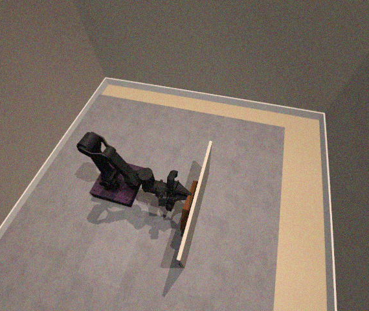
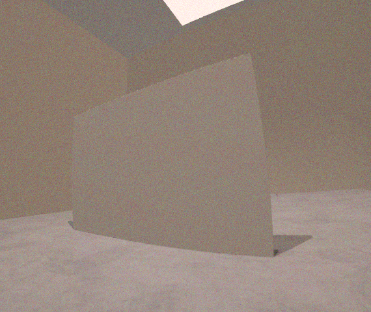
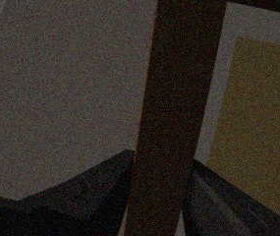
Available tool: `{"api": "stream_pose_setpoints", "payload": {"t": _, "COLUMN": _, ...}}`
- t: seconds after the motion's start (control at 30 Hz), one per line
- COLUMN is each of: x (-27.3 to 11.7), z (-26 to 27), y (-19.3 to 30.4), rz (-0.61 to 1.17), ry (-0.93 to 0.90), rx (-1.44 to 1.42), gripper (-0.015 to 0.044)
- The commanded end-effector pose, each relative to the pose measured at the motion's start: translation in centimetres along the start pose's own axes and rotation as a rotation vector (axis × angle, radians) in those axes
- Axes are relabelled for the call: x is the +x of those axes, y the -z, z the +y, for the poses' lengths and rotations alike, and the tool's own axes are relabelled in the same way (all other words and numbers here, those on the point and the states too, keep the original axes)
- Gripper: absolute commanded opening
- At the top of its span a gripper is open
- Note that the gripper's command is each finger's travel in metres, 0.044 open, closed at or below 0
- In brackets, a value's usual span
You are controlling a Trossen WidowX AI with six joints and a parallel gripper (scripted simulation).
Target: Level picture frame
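Observation:
The picture frame is brown and sits against the front of an upright wall panel. In the wrist view a dark brown bar of the frame runs from the top down between the fingertips, leaning a little, with a pale border and a yellowish picture area to its right. My gripper is shut on this bar, a fingertip on each side. The screw and the notched strip are hidden, and the exterior view shows only the back of the panel. The frame's tilt cannot be judged exactly.
The arm's dark purple base plate stands on the grey surface to the left of the panel. A tan strip runs along the right and far sides, inside a pale rim. Shadows lie below the arm and panel.

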State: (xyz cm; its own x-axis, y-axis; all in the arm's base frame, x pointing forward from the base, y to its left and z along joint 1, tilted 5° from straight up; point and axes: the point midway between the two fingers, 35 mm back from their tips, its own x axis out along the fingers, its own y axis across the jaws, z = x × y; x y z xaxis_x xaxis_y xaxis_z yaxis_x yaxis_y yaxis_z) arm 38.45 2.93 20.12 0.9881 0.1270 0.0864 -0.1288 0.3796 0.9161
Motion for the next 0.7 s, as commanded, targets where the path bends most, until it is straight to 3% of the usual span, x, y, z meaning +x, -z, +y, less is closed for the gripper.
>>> {"api": "stream_pose_setpoints", "payload": {"t": 0.0, "x": 0.00, "z": 0.03, "y": 0.00, "rz": 0.000, "ry": 0.000, "rx": 0.000, "gripper": 0.0000}}
{"api": "stream_pose_setpoints", "payload": {"t": 0.67, "x": 0.01, "z": 0.00, "y": -0.03, "rz": 0.000, "ry": 0.000, "rx": 0.079, "gripper": 0.0000}}
